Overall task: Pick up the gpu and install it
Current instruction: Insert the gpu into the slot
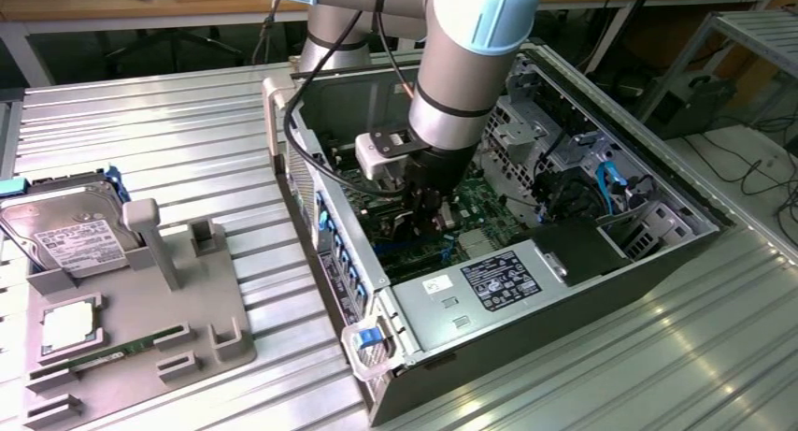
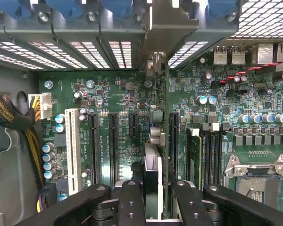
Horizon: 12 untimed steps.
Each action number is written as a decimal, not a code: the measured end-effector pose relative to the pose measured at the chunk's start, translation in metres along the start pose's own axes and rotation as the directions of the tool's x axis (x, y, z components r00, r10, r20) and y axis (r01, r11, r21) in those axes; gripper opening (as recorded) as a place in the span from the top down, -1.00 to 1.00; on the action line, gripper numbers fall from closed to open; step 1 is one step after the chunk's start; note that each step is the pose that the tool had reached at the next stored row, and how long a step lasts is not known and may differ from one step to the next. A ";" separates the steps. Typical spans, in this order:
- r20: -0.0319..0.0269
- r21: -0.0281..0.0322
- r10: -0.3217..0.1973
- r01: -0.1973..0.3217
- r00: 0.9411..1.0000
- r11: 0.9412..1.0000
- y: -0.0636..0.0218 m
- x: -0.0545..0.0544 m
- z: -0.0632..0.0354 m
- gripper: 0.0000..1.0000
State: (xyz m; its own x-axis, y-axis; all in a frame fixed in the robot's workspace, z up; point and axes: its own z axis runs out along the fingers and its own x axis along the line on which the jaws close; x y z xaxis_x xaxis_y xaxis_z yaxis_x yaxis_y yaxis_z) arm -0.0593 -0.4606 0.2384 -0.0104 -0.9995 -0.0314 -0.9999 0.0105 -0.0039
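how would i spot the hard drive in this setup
Start at the open computer case, then look to the exterior view's left for the grey holder tray on the ribbed metal table. The hard drive leans at its far end: a silver slab with a white label, unlike the small green RAM stick nearer the front.

- I see even, bright light overhead; glare streaks the ribbed metal table point(image 1: 698, 356).
- The computer case point(image 1: 648, 253) interior sits in shadow.
- My wrist view's motherboard point(image 2: 122, 117) is sharp, well lit.
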 end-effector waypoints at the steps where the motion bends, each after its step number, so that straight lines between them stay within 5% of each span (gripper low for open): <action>1: 0.000 0.000 0.000 0.000 1.000 1.000 0.0000 0.000 0.0000 0.45; 12: 0.001 0.000 0.000 0.000 1.000 1.000 0.0001 0.000 0.0028 0.45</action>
State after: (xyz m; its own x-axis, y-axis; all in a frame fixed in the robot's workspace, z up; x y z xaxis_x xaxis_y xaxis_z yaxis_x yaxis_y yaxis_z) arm -0.0594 -0.4606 0.2357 -0.0103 -0.9994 -0.0328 -0.9999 0.0105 -0.0039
